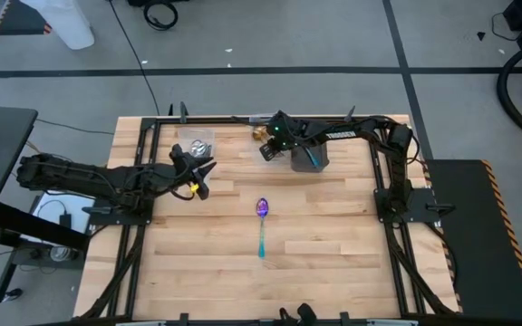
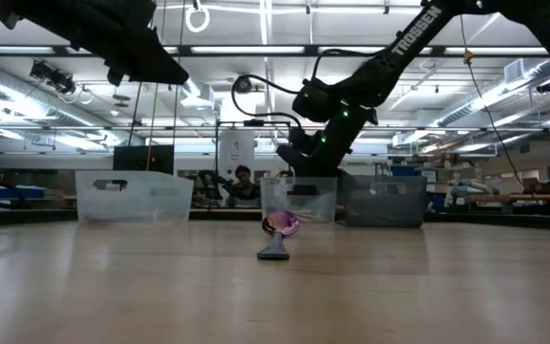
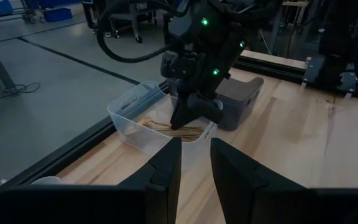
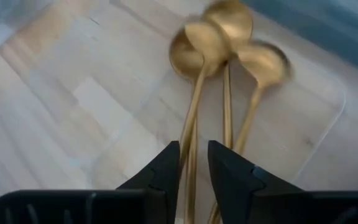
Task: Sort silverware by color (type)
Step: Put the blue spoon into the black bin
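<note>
Gold spoons (image 4: 216,43) in clear bin (image 3: 129,115), right gripper (image 4: 193,163) narrowly open above them, empty

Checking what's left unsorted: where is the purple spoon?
High view: the purple spoon lies alone mid-table, teal handle toward the near edge, between both arms and away from the bins.

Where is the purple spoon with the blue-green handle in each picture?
High view: the purple spoon lies alone mid-table, bowl toward the bins, handle pointing away from them.
Low view: the spoon sits at the centre, seen end-on, in front of the clear bin.
Left wrist view: not in it.
Right wrist view: not in it; only gold spoons show.
Shared landmark: the right gripper above that clear bin.
</note>
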